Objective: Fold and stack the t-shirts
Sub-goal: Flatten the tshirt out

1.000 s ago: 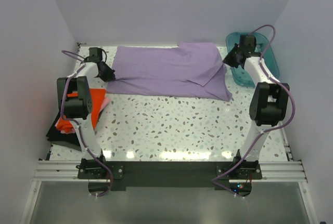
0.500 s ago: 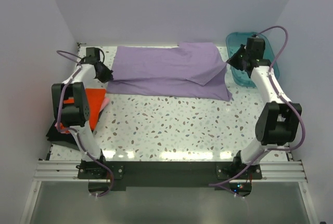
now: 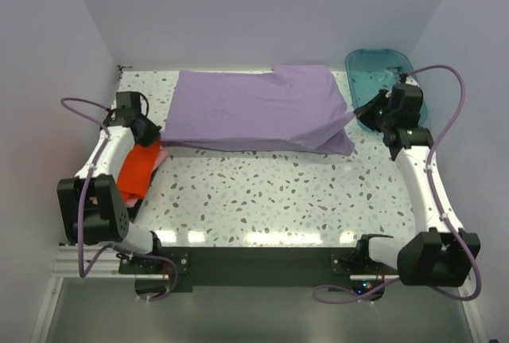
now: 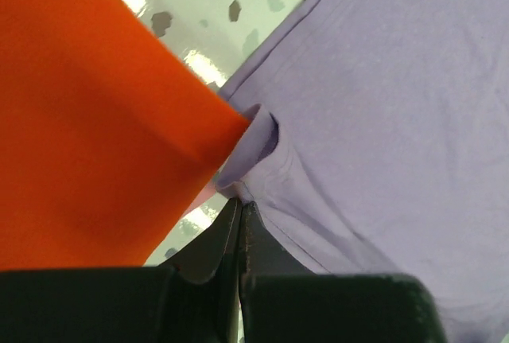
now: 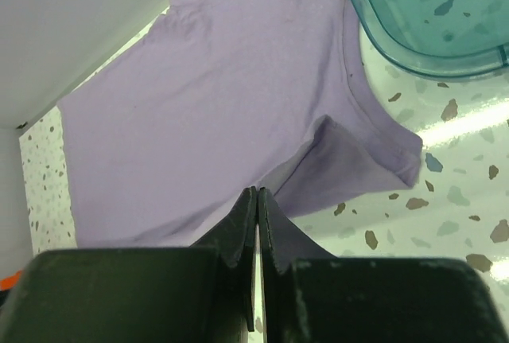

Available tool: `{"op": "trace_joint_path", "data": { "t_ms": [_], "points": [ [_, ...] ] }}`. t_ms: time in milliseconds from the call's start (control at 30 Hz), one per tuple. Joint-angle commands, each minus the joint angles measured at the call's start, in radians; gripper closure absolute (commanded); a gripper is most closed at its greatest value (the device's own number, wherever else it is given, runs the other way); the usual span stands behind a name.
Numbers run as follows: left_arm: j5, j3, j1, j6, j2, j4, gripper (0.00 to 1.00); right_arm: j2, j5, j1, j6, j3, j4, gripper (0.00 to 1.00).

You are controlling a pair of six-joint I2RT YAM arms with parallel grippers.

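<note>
The large lavender t-shirt (image 3: 254, 108) lies spread across the far half of the table, its near edge lifted off the surface. My left gripper (image 3: 153, 130) is shut on its left corner, seen pinched in the left wrist view (image 4: 240, 200). My right gripper (image 3: 367, 109) is shut on its right edge, with the cloth at the fingertips in the right wrist view (image 5: 256, 190). The orange-red t-shirt (image 3: 137, 169) lies at the left on a pink one (image 3: 161, 154); it fills the left of the left wrist view (image 4: 87, 120). The dark shirt is hidden.
A teal plastic tub (image 3: 374, 68) stands at the far right, just behind my right gripper, and shows in the right wrist view (image 5: 429, 17). White walls close in the table (image 3: 270, 200) on three sides.
Both grippers have pulled toward the near side with the lavender shirt's corners, lifting its near edge. The left arm has swung further left over the orange shirt, which now shows less.
</note>
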Motion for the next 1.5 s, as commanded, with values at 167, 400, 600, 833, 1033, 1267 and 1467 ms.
{"op": "trace_joint_path", "data": {
  "t_ms": [167, 400, 600, 833, 1033, 1267, 1467],
  "points": [
    [-0.027, -0.138, 0.014, 0.005, -0.127, 0.010, 1.00, -0.186, 0.026, 0.002, -0.025, -0.095, -0.066, 1.00],
    [0.014, -0.102, 0.014, 0.026, -0.053, 0.040, 1.00, -0.165, 0.075, 0.002, -0.034, -0.077, -0.089, 1.00],
    [0.027, -0.007, 0.014, 0.031, 0.063, 0.053, 1.00, -0.027, 0.109, 0.002, -0.033, 0.017, -0.075, 1.00],
    [0.039, 0.046, 0.014, 0.028, 0.123, 0.050, 1.00, -0.046, 0.118, 0.002, -0.031, 0.041, -0.087, 1.00],
    [0.034, -0.011, 0.013, 0.029, 0.060, 0.041, 1.00, -0.206, 0.101, 0.002, -0.004, -0.083, -0.098, 1.00],
    [0.024, -0.123, 0.014, 0.034, -0.045, 0.036, 1.00, -0.372, 0.090, 0.002, 0.015, -0.170, -0.166, 1.00],
    [0.021, -0.200, 0.014, 0.031, -0.145, 0.026, 1.00, -0.444, 0.112, 0.002, 0.005, -0.201, -0.222, 1.00]
  ]
}}
